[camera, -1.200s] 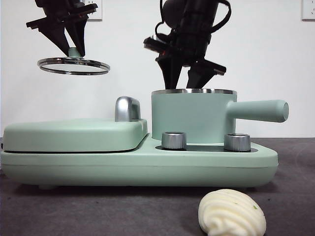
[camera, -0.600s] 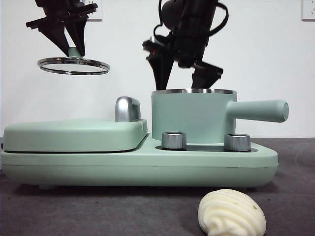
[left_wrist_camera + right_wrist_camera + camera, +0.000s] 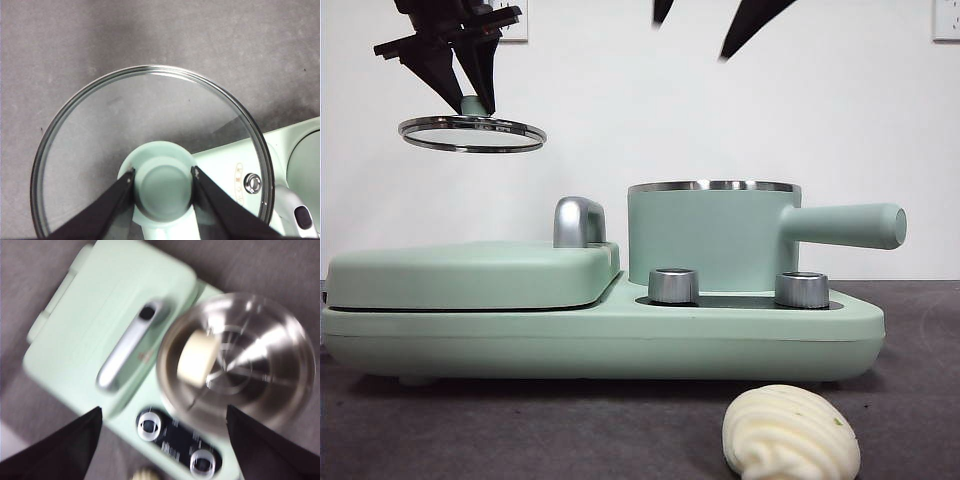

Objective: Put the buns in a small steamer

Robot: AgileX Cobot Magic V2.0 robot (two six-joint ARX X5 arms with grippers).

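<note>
The left tool (image 3: pixel 463 95) pinches the green knob (image 3: pixel 162 187) of the glass lid (image 3: pixel 472 133), holding it in the air above the flat griddle (image 3: pixel 470 272). The right tool (image 3: pixel 705 25), jaws spread wide and empty, hangs high over the small steamer (image 3: pixel 712 232). The smooth bun (image 3: pixel 196 359) lies inside the steamer's steel bowl, at its 9 o'clock side. The ridged bun (image 3: pixel 790 435) sits on the counter (image 3: pixel 520 425) in front of the appliance.
</note>
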